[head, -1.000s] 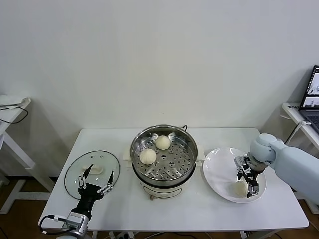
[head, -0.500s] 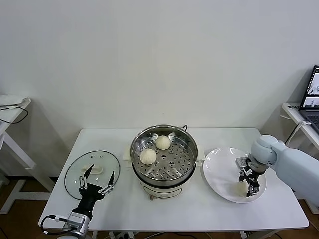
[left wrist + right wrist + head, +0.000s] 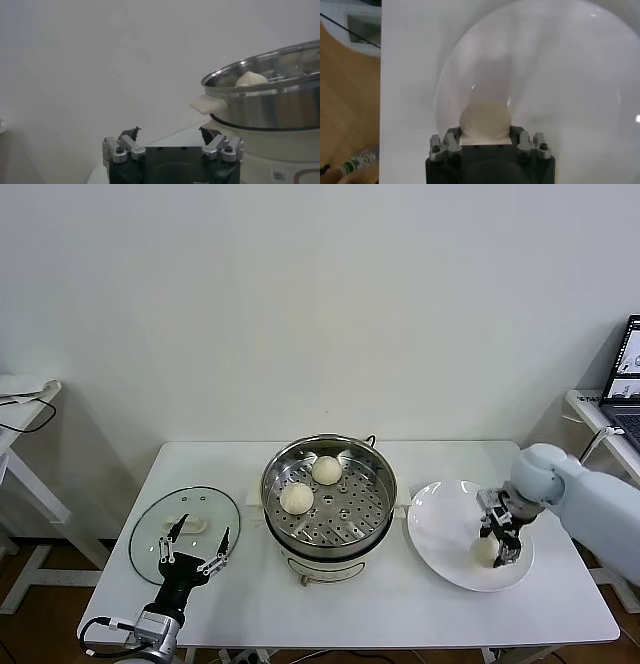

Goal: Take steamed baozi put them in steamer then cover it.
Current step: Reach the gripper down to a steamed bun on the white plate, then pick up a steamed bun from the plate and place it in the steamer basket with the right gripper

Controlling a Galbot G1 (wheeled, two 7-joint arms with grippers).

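Two cream-white baozi lie on the perforated tray of the shiny steel steamer at the table's middle. My right gripper is shut on another baozi just above the white plate at the right. The glass cover with its white handle lies flat on the table at the left. My left gripper stands open over the cover's near edge, nothing between its fingers. In the left wrist view the steamer shows a baozi over its rim.
A laptop sits on a side table at the far right. Another side table with a cable stands at the far left. The white table's front edge runs close under my left gripper's wrist.
My right gripper has shut on the baozi on the plate and risen slightly with it. The left arm has not moved.
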